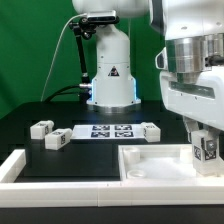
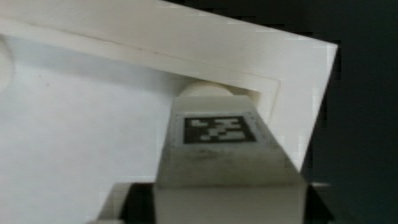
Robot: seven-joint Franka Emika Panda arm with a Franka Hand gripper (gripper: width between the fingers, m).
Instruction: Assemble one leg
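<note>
My gripper (image 1: 205,143) is at the exterior view's right, shut on a leg (image 1: 207,151), a small white block with a black-and-white tag. It holds the leg upright over the right corner of the large white rimmed tray-like part (image 1: 150,172). In the wrist view the leg (image 2: 219,135) runs out from between my dark fingers (image 2: 128,203), and my gripper (image 2: 219,198) keeps the leg's far end at the inner corner of the tray part's rim (image 2: 285,75). I cannot tell whether the end touches the tray. Three more legs (image 1: 41,128) (image 1: 57,139) (image 1: 150,130) lie loose on the black table.
The marker board (image 1: 108,131) lies flat at the table's middle, between the loose legs. A white raised border (image 1: 12,168) runs along the front and left of the table. The arm's base (image 1: 110,70) stands at the back with a cable beside it.
</note>
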